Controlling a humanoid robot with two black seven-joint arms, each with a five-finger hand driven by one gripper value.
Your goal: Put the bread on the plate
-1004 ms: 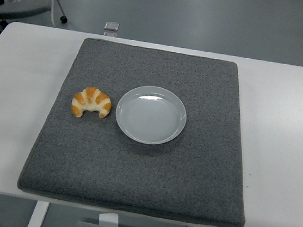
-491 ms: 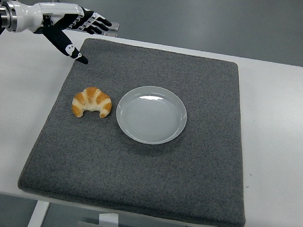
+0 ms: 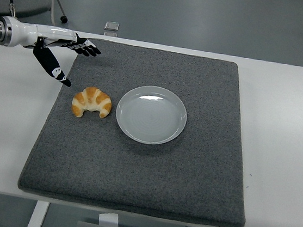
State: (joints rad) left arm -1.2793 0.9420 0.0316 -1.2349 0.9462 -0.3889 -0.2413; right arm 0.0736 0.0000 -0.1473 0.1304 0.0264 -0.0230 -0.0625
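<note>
And here comes the left hand (image 3: 59, 54), in from the side and noticeably lower than it was half a second ago, when it hung over the far corner of the grey mat (image 3: 133, 177); a full second back only the tip of the arm showed at the top of the view. That is a real approach, and it reads as the reach phase of the pick, with nothing grasped so far. Look at the hand now: fingers (image 3: 86, 48) spread apart and stretched forward, thumb dropped down and away from them, an open pose holding nothing and, as far as this view tells, touching nothing, hovering over the mat's edge. The bread (image 3: 91, 102), a golden croissant, lies just below and slightly ahead of the thumb tip, near but apart from it, flat on the mat with its two horns pointing toward the near edge of the table (image 3: 277, 161). Beyond the croissant from the hand, almost brushing the croissant's far side, sits the plate (image 3: 176, 128), pale and bare. Neither has budged across these moments. So the judgement here: the hand needs to come down a little further over the croissant and close round it, then a short carry sideways finishes the job. The right hand is nowhere in view.
</note>
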